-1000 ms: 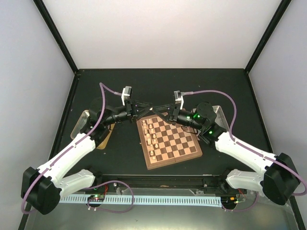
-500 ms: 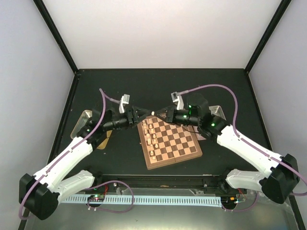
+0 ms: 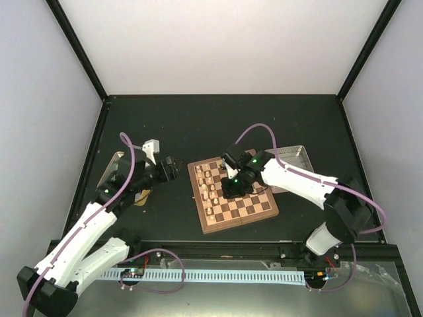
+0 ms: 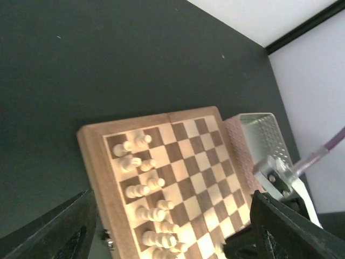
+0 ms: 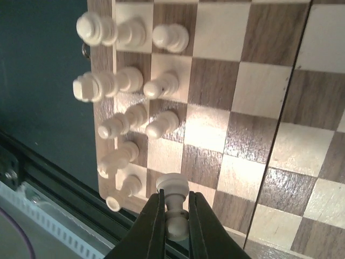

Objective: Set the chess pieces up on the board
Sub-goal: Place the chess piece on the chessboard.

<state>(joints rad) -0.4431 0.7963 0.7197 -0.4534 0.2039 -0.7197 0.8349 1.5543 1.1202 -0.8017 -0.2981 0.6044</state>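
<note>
- Jaws of the right gripper (image 5: 175, 208) pinch a pale pawn (image 5: 172, 186) by its stem above the board (image 3: 258, 203), likely so it goes down upright.
- Pale pieces (image 3: 208, 188) stand in two files along the board's left side, and this pawn looks meant to join them.
- Over at the left gripper (image 3: 170, 170), the jaws are spread wide and empty, just off the board's left rim, probably to leave the other arm room.

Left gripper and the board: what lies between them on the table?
Nothing lies there. In the top external view, only a bare strip of dark table separates the left gripper from the left rim of the board.
</note>
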